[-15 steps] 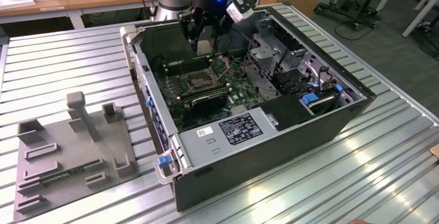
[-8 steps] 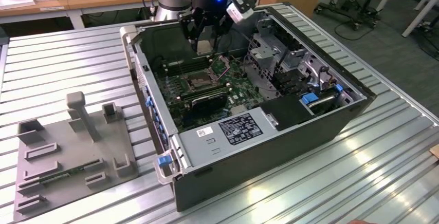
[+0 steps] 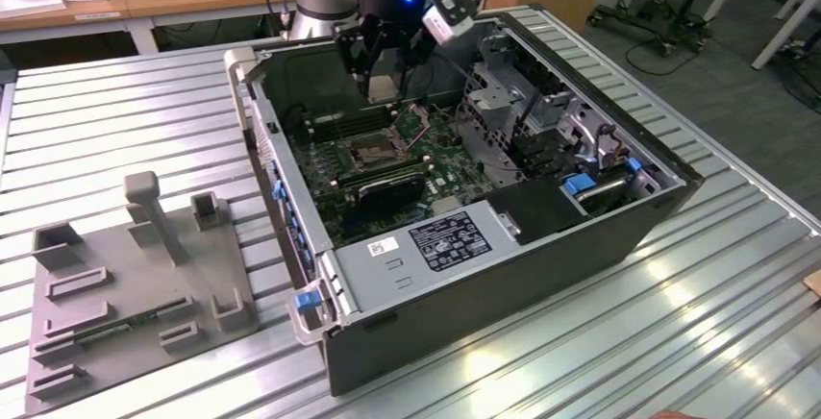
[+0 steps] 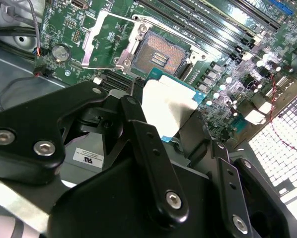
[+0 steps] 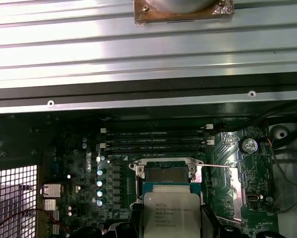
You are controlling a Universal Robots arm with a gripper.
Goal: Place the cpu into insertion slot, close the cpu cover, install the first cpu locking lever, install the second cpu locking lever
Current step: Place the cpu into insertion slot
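My gripper [image 3: 381, 81] hangs inside the open computer case, shut on the cpu [image 3: 380, 88], a flat square chip with a silvery top. In both wrist views the cpu [image 4: 166, 104] [image 5: 171, 213] sits between the black fingers [image 4: 138, 139] [image 5: 208, 220], held a little above the green motherboard. The insertion slot [image 4: 161, 55] [image 5: 167, 173] [image 3: 363, 157] lies bare just beyond the chip, its dark centre showing. The cpu cover [image 4: 105, 42] [image 5: 223, 191] is swung open beside the slot.
The case [image 3: 513, 284] lies on its side on a ribbed metal table [image 3: 718, 323]. Long black memory slots [image 5: 156, 139] run beside the socket. A drive cage and cables [image 3: 539, 121] stand at the exterior view's right. A grey fixture plate [image 3: 129, 284] rests on the exterior view's left.
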